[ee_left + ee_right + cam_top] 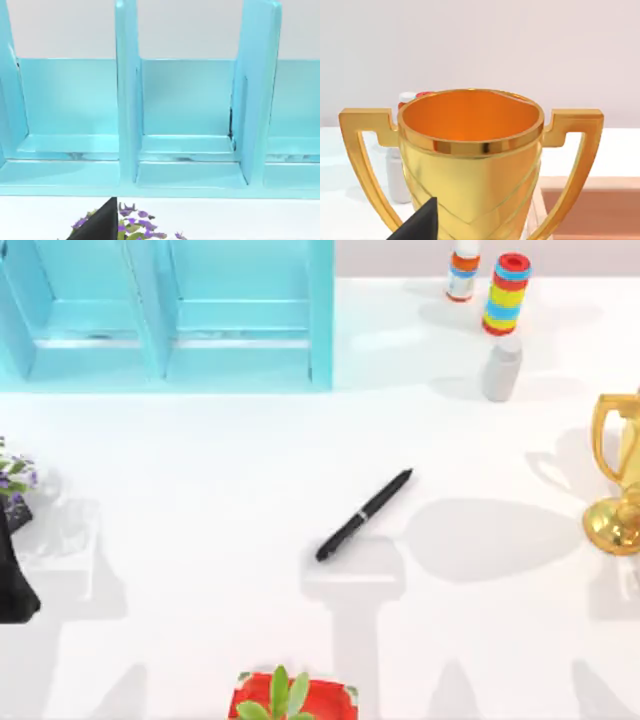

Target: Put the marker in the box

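The marker (365, 515) is a slim black stick with a thin silver band. It lies slanted on the white table near the middle, and nothing touches it. My left gripper (12, 585) is parked at the table's left edge, far from the marker. A dark part of my right gripper (417, 225) shows in the right wrist view, close in front of the gold trophy (470, 155). In that view, part of a tan box (590, 210) shows beside and behind the trophy.
A light-blue shelf unit (170, 350) with open compartments fills the back left. Purple flowers (12, 475) stand near my left arm. The trophy (618, 480) stands at the right edge. Two bottles (502, 368) and a striped ring stack (508, 295) are at the back right, and a red-potted plant (290, 698) at the front.
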Controlling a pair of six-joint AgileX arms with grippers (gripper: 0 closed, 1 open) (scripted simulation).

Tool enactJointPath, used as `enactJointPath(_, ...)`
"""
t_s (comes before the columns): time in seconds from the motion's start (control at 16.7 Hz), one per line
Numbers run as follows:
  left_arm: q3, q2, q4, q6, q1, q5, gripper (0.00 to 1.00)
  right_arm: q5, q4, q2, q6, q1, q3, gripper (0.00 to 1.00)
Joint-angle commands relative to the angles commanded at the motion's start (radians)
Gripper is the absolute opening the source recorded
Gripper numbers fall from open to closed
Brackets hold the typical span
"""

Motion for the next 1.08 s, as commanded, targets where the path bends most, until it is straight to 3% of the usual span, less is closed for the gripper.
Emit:
enactJointPath(0.24, 0.0, 0.0, 0.0, 0.0, 0.0, 0.0, 1.0, -0.002, -0.009, 0.03, 0.029, 0.022, 0.026, 1.0)
enactJointPath(0.42, 0.0, 0.0, 0.0, 0.0, 0.0, 0.0, 1.0, -0.01, -0.043, 0.152, 0.143, 0.097, 0.125, 1.0)
enactJointPath(1.08, 0.0, 0.0, 0.0, 0.0, 0.0, 0.0, 1.0, -0.065, -0.274, 1.148, 0.892, 0.45, 0.773, 1.0)
